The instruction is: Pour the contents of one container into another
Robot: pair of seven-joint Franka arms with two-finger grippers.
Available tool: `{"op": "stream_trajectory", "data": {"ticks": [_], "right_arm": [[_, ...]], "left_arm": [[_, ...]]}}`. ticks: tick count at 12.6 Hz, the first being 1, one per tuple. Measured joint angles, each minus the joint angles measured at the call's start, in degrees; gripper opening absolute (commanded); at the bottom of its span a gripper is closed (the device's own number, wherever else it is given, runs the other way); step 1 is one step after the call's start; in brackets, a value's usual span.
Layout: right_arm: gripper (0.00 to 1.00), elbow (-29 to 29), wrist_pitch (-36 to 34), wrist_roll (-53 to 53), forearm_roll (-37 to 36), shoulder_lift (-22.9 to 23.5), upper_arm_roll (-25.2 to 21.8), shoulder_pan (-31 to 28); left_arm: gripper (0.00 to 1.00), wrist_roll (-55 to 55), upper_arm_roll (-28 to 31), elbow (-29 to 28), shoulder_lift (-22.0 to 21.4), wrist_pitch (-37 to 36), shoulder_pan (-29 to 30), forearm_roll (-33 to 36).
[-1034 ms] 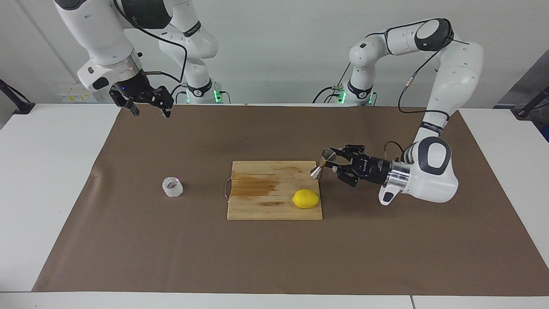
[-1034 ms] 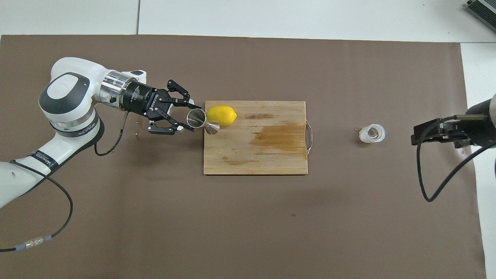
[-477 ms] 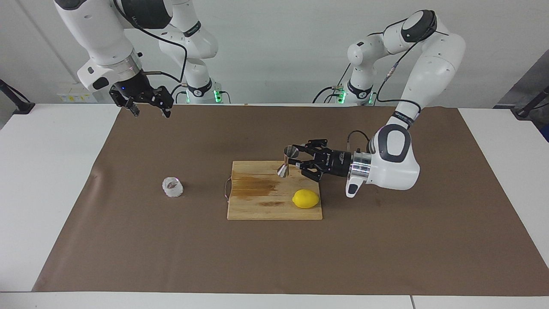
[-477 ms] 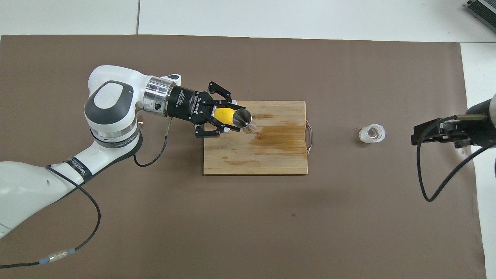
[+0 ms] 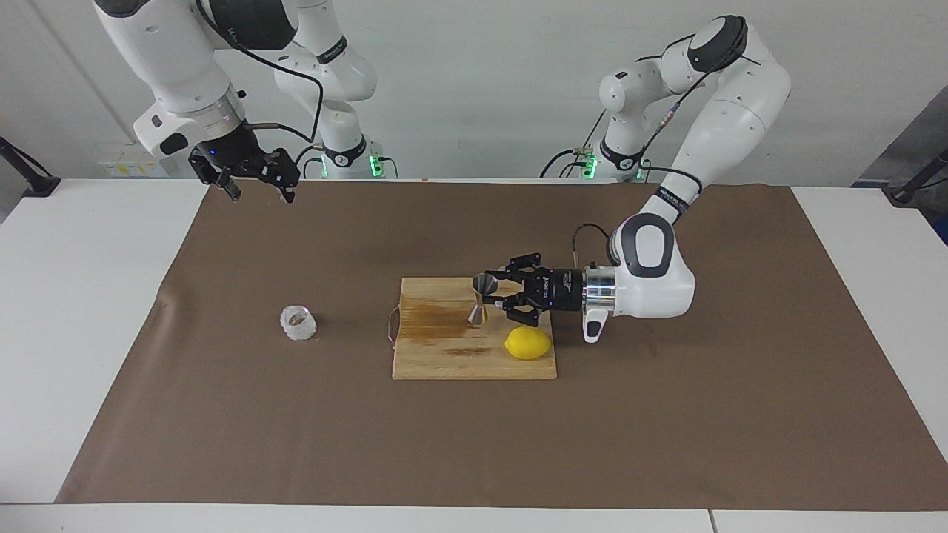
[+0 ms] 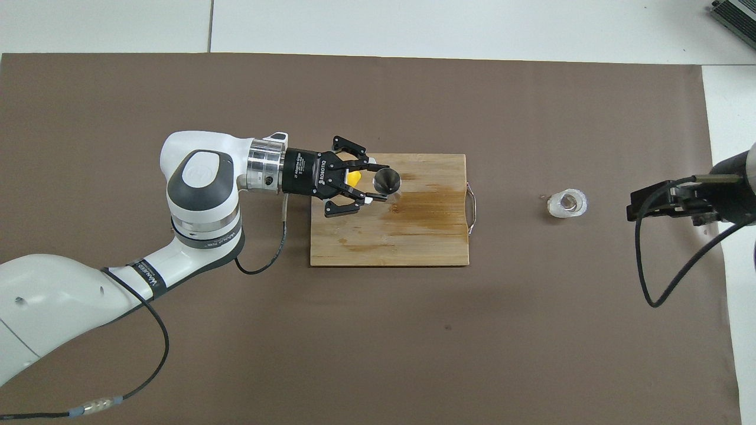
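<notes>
From overhead, the left gripper (image 6: pixel 378 183) hid most of the lemon (image 6: pixel 354 177); only a yellow sliver showed. It was clamped on the steel jigger (image 5: pixel 481 298), an hourglass of two shiny cones held upright over the stained wooden cutting board (image 5: pixel 444 355). The clear, faceted glass cup (image 5: pixel 298 323) sat on the brown paper toward the right arm's end, well apart from the board's wire handle (image 6: pixel 472 200). The right gripper (image 5: pixel 255 191) waited with jaws wide, raised over the paper's edge near its base.
</notes>
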Motion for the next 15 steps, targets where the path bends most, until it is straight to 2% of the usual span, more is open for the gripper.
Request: {"op": "stream_trajectory", "data": {"ticks": [7,15], "right_arm": [[1.00,0.0,0.0,0.0,0.0,0.0,0.0,0.0],[1.00,0.0,0.0,0.0,0.0,0.0,0.0,0.0]], "left_arm": [[0.00,6.2,-1.6,-7.6,-2.7,9.6,-1.5,-6.1],[0.00,7.2,-2.4,-9.9,-3.9,15.6,-3.9,-11.8]]}}
